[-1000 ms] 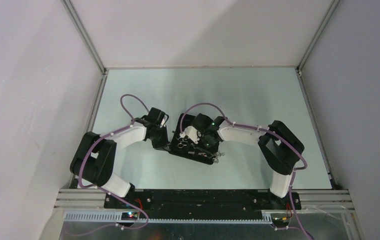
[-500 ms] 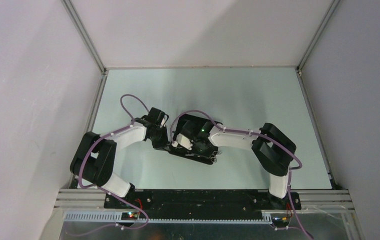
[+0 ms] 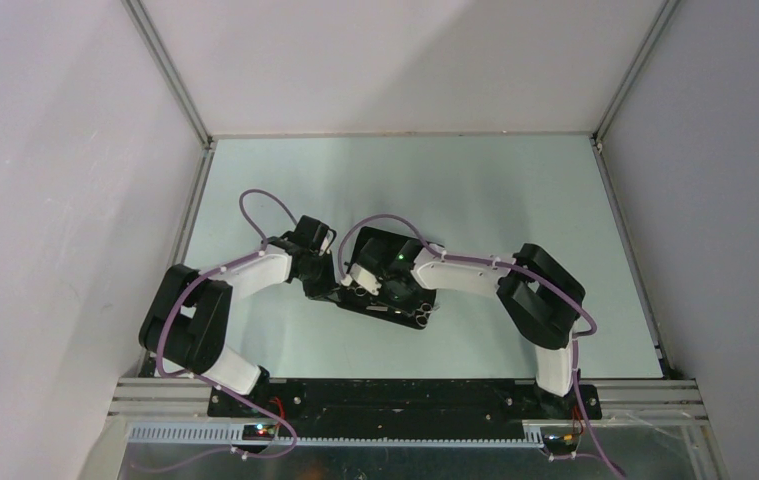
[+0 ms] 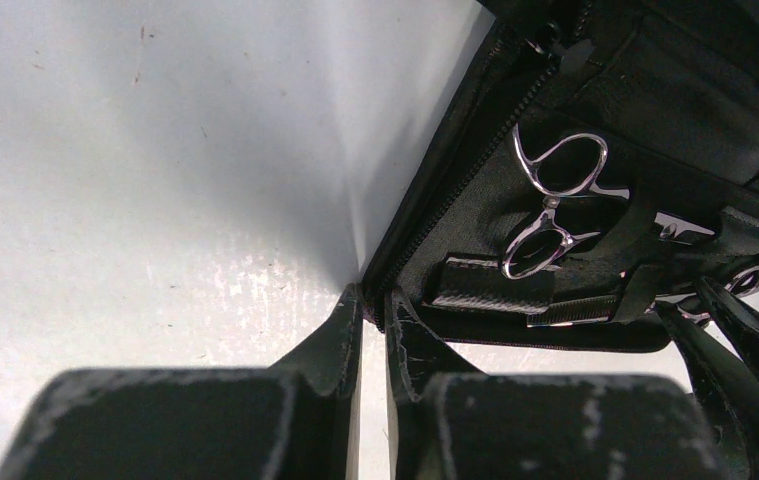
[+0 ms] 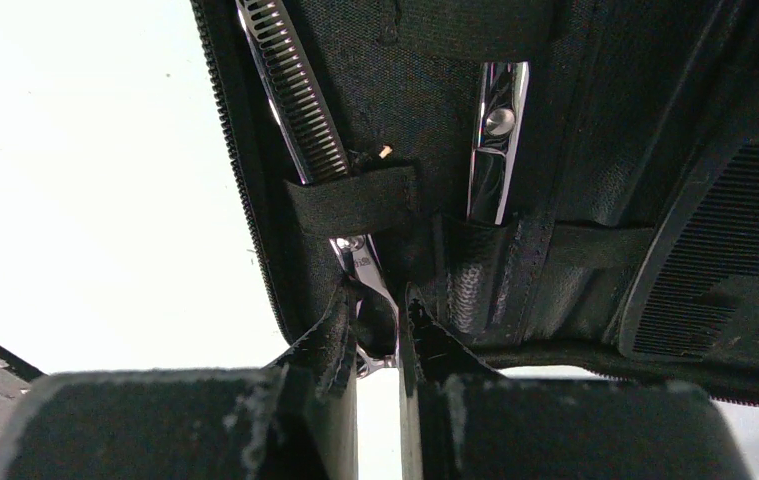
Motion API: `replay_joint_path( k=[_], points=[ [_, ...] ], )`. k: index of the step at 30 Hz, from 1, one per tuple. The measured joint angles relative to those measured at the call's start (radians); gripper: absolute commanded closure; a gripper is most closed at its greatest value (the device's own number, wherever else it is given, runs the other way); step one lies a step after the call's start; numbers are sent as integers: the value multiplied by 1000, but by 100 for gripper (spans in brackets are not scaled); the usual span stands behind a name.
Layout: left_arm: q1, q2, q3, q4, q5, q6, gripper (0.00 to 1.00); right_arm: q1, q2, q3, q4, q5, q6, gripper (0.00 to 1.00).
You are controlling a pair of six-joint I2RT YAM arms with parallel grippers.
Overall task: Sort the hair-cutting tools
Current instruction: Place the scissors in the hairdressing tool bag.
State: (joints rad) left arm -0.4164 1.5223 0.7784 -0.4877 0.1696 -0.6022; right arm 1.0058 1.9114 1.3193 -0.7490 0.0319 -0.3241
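The black fabric case point(image 3: 383, 243) lies open at the table's middle. My left gripper point(image 4: 373, 300) is shut on its zippered edge point(image 4: 455, 190). In the left wrist view, one pair of silver scissors point(image 4: 555, 190) sits strapped inside the case, with a slim black comb point(image 4: 575, 312) below it. In the right wrist view, my right gripper point(image 5: 377, 318) is shut on the handle end of the toothed scissors point(image 5: 295, 95), which lie under an elastic strap point(image 5: 350, 200). A second pair of scissors point(image 5: 495, 150) sits in a pocket beside them, and a black comb point(image 5: 725, 250) lies at the right.
The grey table point(image 3: 495, 190) is walled at the left, back and right. Both arms meet over the case, the left gripper point(image 3: 322, 288) at its left corner, the right gripper point(image 3: 358, 288) at its right end. A black rail point(image 3: 395, 395) runs along the near edge.
My right arm has shifted a little left over the case, its gripper staying low at the case's right end. The left arm and the case have stayed put.
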Motion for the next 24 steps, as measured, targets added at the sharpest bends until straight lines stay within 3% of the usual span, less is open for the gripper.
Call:
replay_joint_path(
  k=[24],
  points=[
    [0,0,0,0,0,0,100,-1,3,3,-2,-13,64,100]
  ],
)
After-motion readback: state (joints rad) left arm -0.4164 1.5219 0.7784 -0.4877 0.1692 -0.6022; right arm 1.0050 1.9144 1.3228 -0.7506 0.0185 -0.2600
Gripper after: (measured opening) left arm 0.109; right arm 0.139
